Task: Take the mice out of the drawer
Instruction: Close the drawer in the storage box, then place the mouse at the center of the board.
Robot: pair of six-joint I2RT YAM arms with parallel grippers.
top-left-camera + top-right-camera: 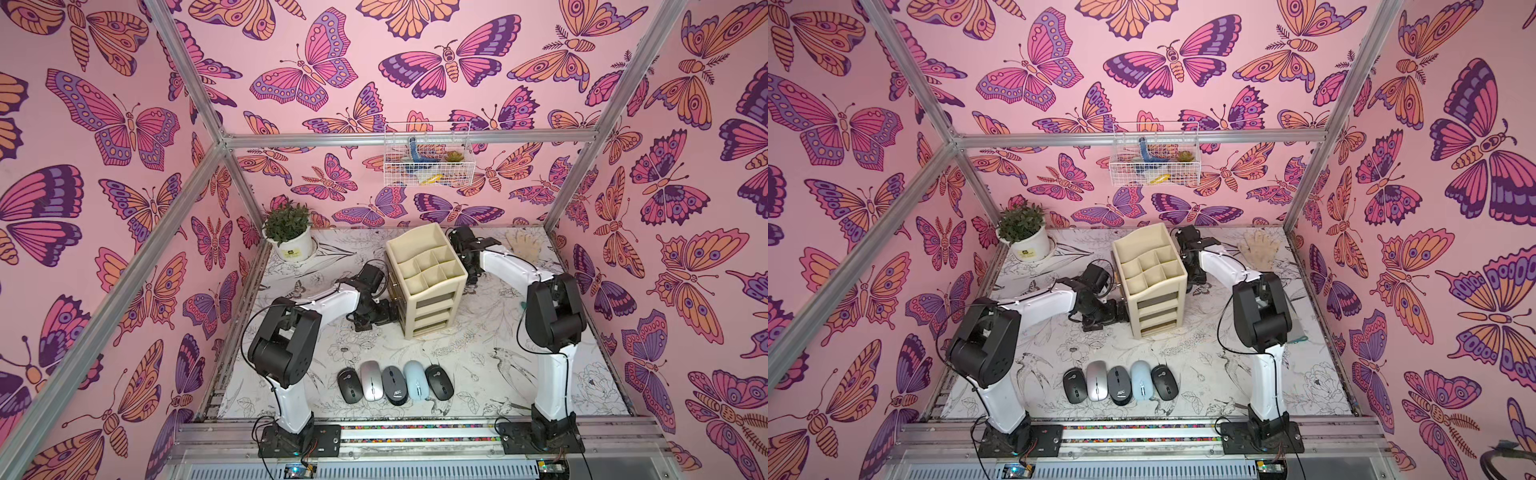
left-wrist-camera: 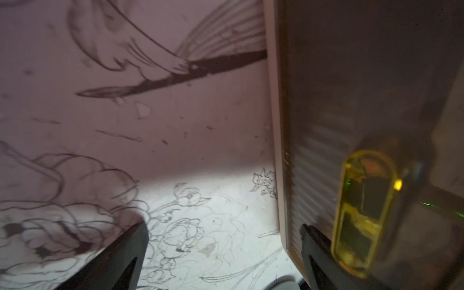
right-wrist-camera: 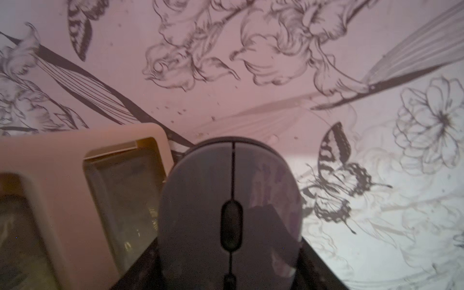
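Note:
Several mice lie in a row near the table's front edge in both top views: black (image 1: 350, 385), silver (image 1: 372, 380), dark grey (image 1: 394, 384), pale blue (image 1: 415, 379) and black (image 1: 439, 381). A cream drawer unit (image 1: 424, 282) stands mid-table. My left gripper (image 1: 388, 313) is open at its left side. In the left wrist view one finger (image 2: 316, 251) rests against a tinted drawer face (image 2: 326, 100) beside a yellow handle (image 2: 364, 213). My right gripper (image 1: 471, 270) is behind the unit on the right, shut on a dark grey mouse (image 3: 231, 200) just above the tabletop.
A potted plant (image 1: 289, 232) stands at the back left corner. A pale glove (image 1: 521, 245) lies at the back right. A white wire basket (image 1: 428, 160) hangs on the back wall. Pink butterfly walls enclose the table on three sides.

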